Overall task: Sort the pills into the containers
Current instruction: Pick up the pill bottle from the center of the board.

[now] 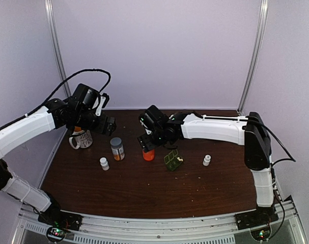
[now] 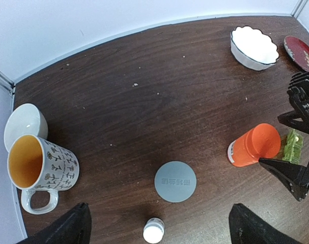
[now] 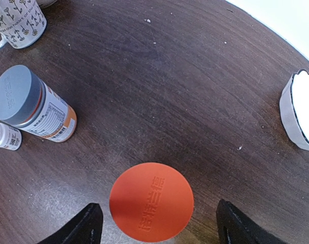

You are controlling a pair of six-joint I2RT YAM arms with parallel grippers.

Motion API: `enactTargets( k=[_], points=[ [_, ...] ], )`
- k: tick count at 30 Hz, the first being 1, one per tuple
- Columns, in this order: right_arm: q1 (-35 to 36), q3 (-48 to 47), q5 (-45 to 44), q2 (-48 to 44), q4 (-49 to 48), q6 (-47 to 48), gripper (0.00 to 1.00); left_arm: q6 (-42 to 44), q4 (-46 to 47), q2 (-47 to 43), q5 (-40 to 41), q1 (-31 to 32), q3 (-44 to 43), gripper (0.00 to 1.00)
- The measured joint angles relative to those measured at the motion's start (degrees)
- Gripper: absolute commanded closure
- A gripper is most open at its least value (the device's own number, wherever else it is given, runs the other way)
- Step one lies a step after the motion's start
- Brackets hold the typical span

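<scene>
The dark-green pill box [image 1: 171, 160] lies open on the table right of the orange bottle [image 1: 148, 154]. Whitish pills [image 1: 179, 160] show as specks at its right side; I cannot tell which cells they are in. The box's edge shows in the left wrist view [image 2: 292, 147]. My right gripper [image 1: 147, 143] is open, jaws spread either side of the orange cap [image 3: 151, 201], above it, in the right wrist view [image 3: 158, 219]. My left gripper [image 1: 109, 126] is open and empty, high over the grey-capped bottle [image 2: 175, 181], in the left wrist view [image 2: 159, 213].
A grey-capped labelled bottle [image 1: 117, 148] and a small white bottle [image 1: 104, 163] stand left of centre; another small white bottle [image 1: 207, 160] stands right. A patterned mug [image 1: 82, 138] is at the left. A white bowl [image 2: 25, 124], scalloped bowl [image 2: 254, 47] and red plate [image 2: 302, 52] sit at the back.
</scene>
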State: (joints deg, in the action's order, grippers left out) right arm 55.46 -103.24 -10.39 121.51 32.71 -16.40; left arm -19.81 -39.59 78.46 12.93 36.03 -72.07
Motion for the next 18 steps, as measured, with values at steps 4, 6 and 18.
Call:
enactTargets(
  k=[4, 6, 18],
  points=[
    [-0.07, -0.02, 0.52, 0.46, 0.13, -0.11, 0.32, 0.66, 0.52, 0.0, -1.05, 0.0, 0.66, 0.02],
    [-0.24, -0.02, 1.03, 0.9, 0.15, -0.13, 0.4, 0.96, 0.55, 0.0, -1.31, 0.0, 0.83, 0.02],
    [-0.63, -0.63, 2.03, 1.84, -0.11, -0.28, 0.58, 1.88, 0.55, 0.0, -1.66, 0.0, 0.94, 0.02]
  ],
)
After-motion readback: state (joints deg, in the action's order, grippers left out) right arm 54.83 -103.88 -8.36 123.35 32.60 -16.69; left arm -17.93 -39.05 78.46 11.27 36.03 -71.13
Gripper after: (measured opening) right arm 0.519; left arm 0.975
